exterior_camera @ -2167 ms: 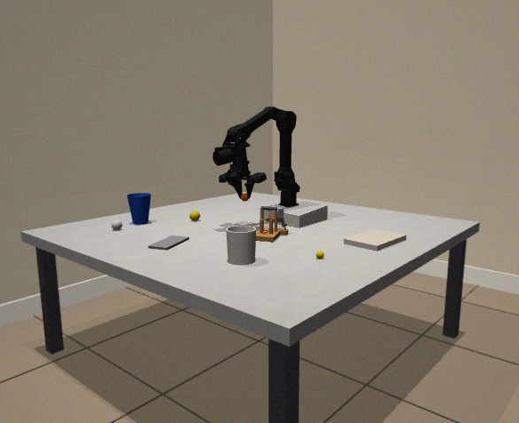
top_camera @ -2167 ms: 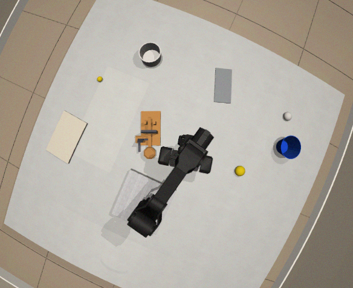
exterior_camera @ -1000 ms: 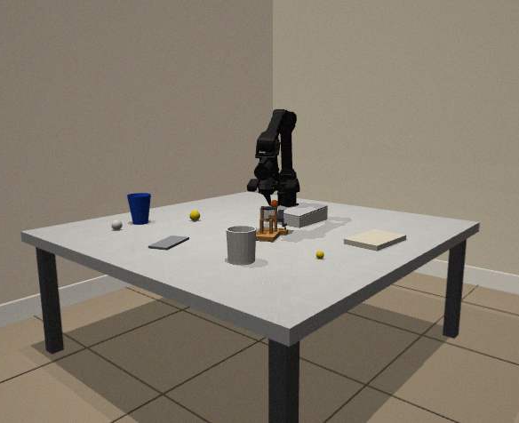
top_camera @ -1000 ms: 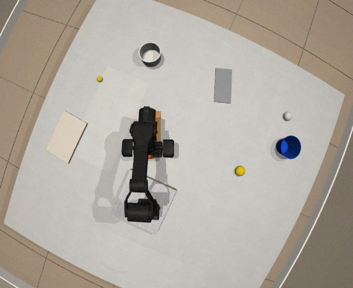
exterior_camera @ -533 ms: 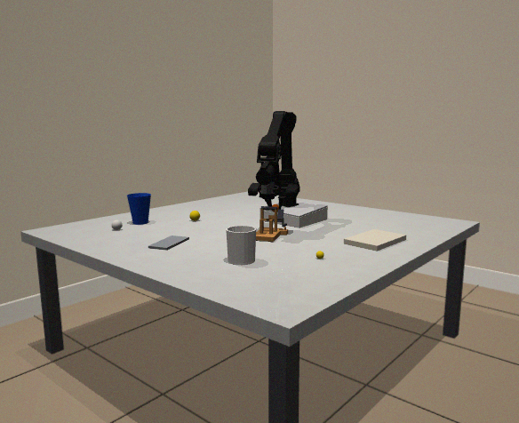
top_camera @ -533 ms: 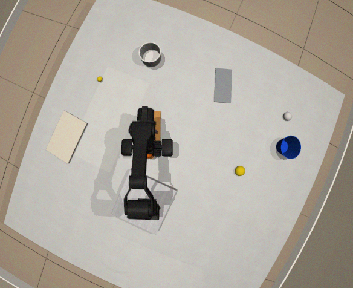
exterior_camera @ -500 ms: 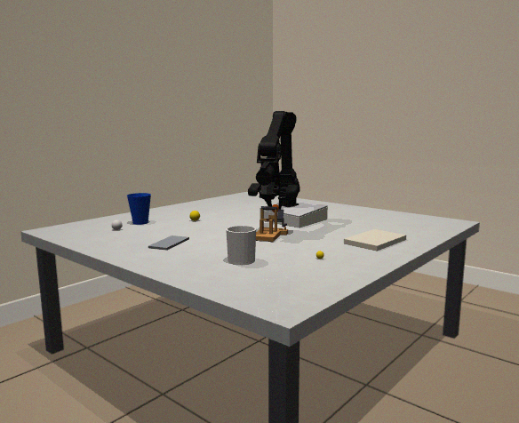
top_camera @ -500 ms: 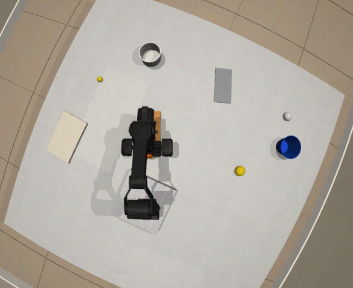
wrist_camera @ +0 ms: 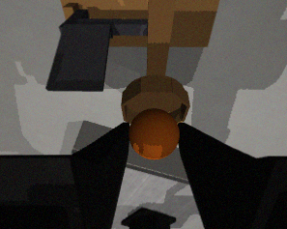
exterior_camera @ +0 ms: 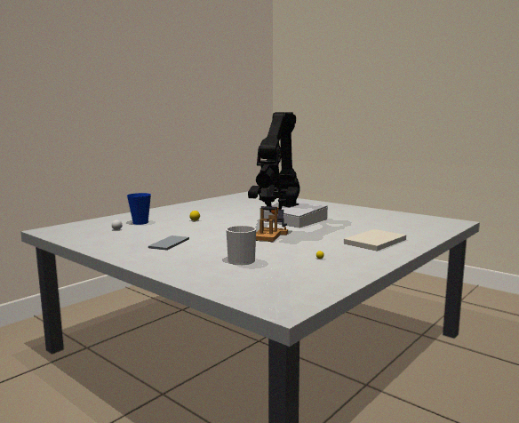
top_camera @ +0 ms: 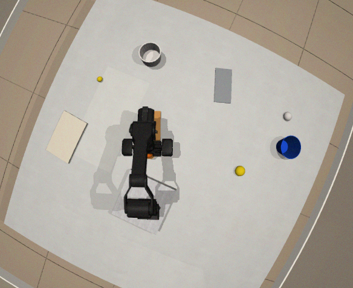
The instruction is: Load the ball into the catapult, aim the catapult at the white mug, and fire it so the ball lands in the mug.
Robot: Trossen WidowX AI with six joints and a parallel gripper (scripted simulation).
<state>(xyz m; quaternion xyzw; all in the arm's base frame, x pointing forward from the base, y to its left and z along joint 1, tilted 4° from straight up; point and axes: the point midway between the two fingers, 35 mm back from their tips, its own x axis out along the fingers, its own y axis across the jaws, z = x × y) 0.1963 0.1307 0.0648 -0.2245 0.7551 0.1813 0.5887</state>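
The orange ball is between my fingertips at the near edge of the catapult's round cup. My gripper is shut on the ball, low over the catapult's arm end. The cup's inside is partly hidden behind the ball, and I cannot tell whether the ball touches it. The orange wooden catapult stands on the table, partly covered by my arm in the overhead view. A dark lever sticks out at its side. The white mug stands upright beyond the catapult, grey in the shade.
A grey box lies by my base. A beige block, a grey slab, a blue cup, a white ball and two yellow balls are spread around.
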